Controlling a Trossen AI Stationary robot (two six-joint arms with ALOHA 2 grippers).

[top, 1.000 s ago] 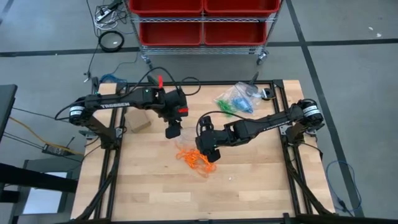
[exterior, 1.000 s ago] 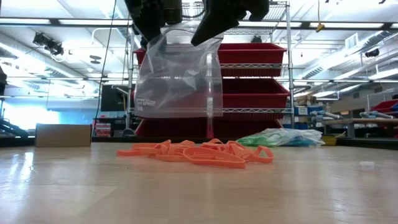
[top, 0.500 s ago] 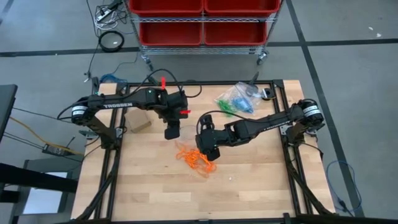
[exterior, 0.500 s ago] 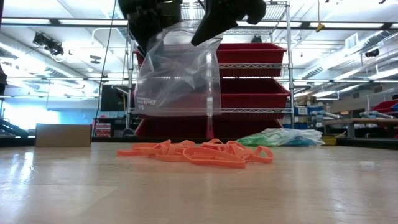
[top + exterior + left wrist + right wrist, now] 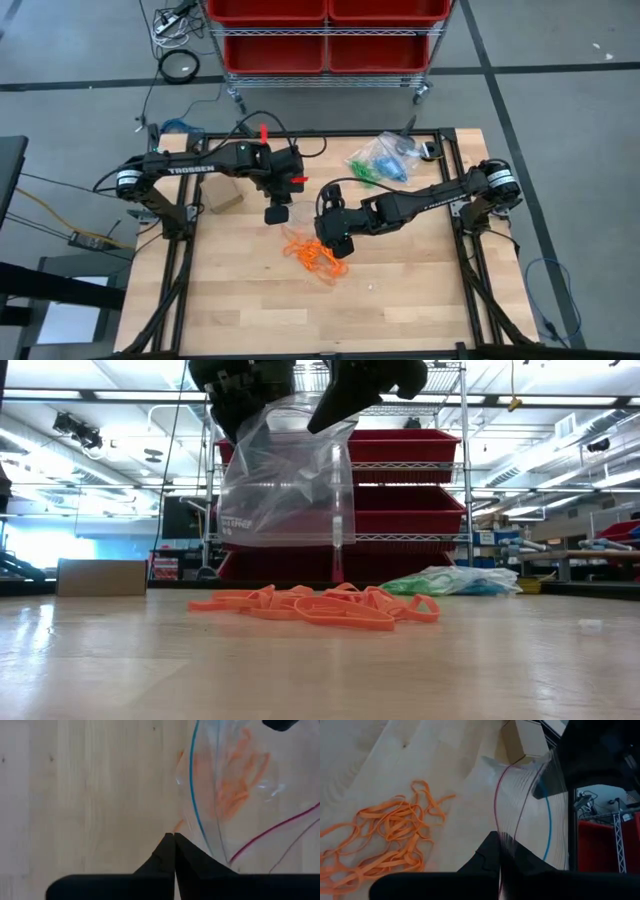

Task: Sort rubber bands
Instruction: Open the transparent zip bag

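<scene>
Wooden worktop [image 5: 250,300] in a workshop, red bins [image 5: 325,35] on a rack behind: you have the sort only partly done. One orange clump of rubber bands [image 5: 318,255] lies loose near the worktop's middle, too tangled to count singly; none of it is bagged yet. At the far right edge one heap of filled bags [image 5: 378,160] shows green and blue through the plastic, so those colours appear finished, in my judgement. One clear bag [image 5: 288,480] hangs empty above the orange clump, held at its top edge from both sides: your left tool [image 5: 277,213] is pinched together on one corner, your right tool [image 5: 333,238] clamped on the other. One small cardboard box [image 5: 224,197] stands at the left. Remaining: open the bag, load the orange bands.
</scene>
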